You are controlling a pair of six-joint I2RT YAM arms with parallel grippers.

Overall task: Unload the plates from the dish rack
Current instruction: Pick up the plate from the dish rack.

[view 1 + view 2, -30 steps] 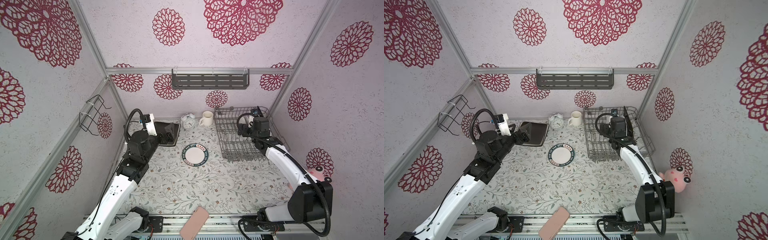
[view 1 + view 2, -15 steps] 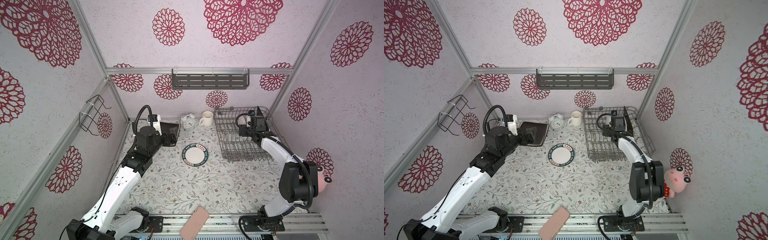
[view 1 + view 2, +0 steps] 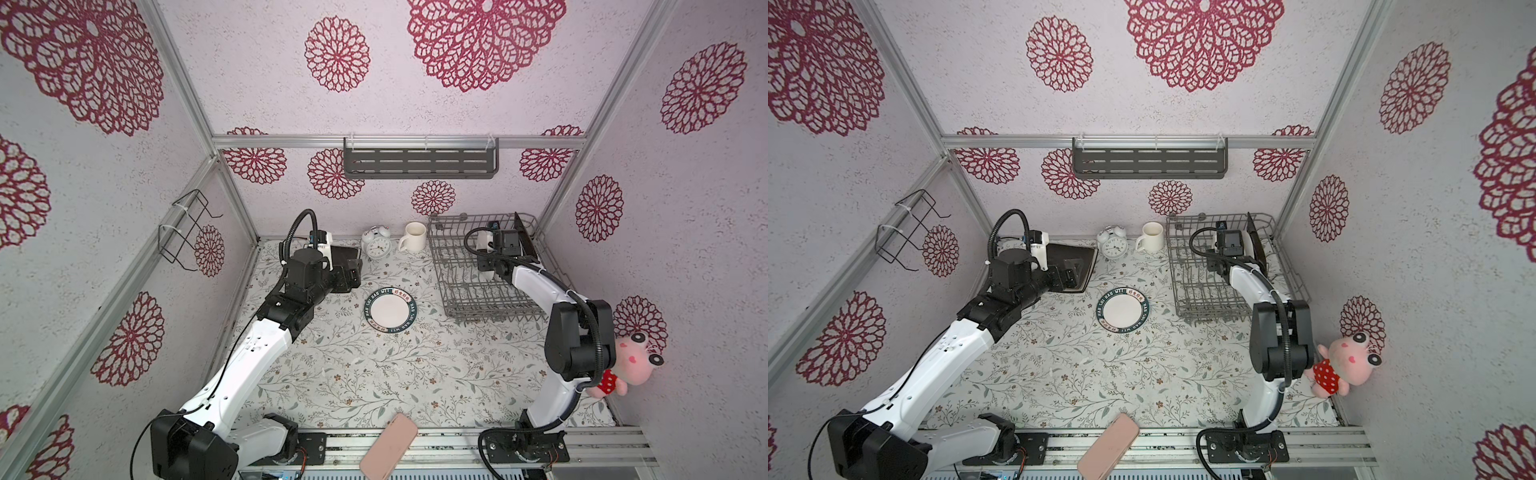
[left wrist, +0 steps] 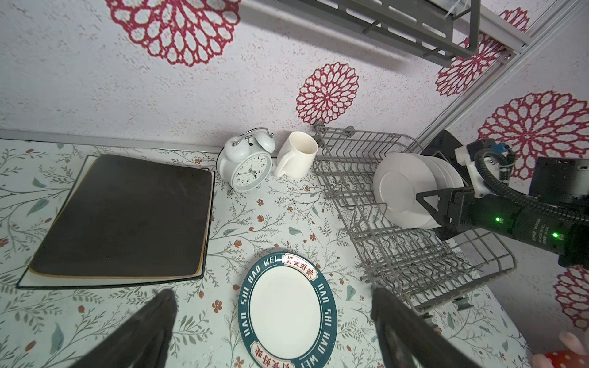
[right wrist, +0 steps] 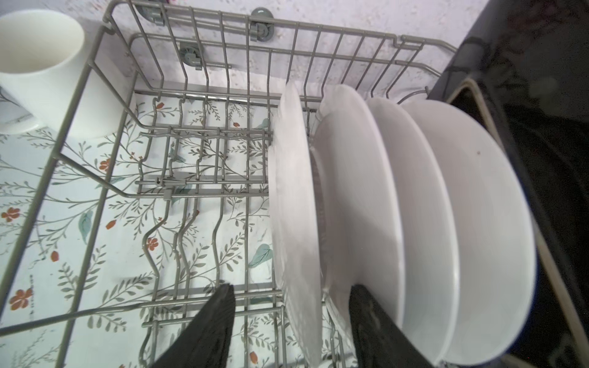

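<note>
Right gripper [image 5: 293, 287] astride endmost plate [image 5: 293, 191] in dish rack [image 5: 207, 182] — jaws apart

Round plate [image 4: 287, 310] on counter: rim reads "HAO SHI HAO WEI", plus 好食好味 in red panels. Clock [image 4: 250, 167] dial numerals too small to read.

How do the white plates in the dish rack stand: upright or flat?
Upright. The right wrist view shows four white plates on edge, side by side, in the dish rack.
</note>
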